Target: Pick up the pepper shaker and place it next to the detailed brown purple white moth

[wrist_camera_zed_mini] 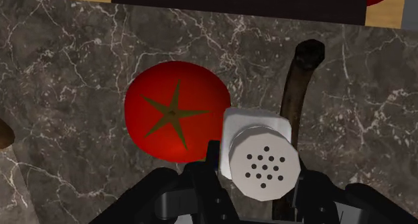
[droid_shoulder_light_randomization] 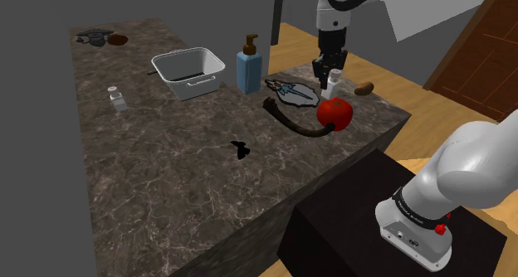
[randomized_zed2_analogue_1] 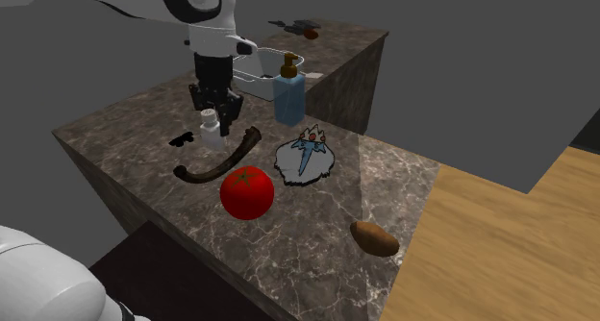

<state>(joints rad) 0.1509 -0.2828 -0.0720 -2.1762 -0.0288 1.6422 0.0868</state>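
ok so the gripper (droid_shoulder_light_randomization: pixel 330 78) is hanging straight down over the corner of the dark marble counter (droid_shoulder_light_randomization: pixel 166 192) nearest the stand. Its two black fingers (wrist_camera_zed_mini: pixel 213 157) are pinching the pepper shaker (wrist_camera_zed_mini: pixel 261 159) from both sides. It's a white shaker w/ a round holed cap, standing upright btwn them. Can't rly tell if its base is sitting on the counter or hovering just above it.

A red tomato (droid_shoulder_light_randomization: pixel 335 113) is sitting just beside the shaker, on the stand's side of it. A curved dark brown stick (randomized_zed2_analogue_1: pixel 216 165) is lying near both. In the second exterior view, a flat blue & white figure (randomized_zed2_analogue_1: pixel 305 158) is lying on the counter to the right of the gripper. A blue soap dispenser (randomized_zed2_analogue_1: pixel 288 90) is standing behind that figure, and a white basket (droid_shoulder_light_randomization: pixel 189 72) is sitting beyond the dispenser. A brown oval lump (randomized_zed2_analogue_1: pixel 374 238) is resting near the counter's edge, past the tomato.

The moth (droid_shoulder_light_randomization: pixel 241 148) is lying out in the open middle of the counter, well apart from the shaker in the shoulder view. It's showing up as a small dark winged shape, and its colours are too dark to make out. Further along, a 2nd small pale shaker (droid_shoulder_light_randomization: pixel 117 97) is standing by itself.
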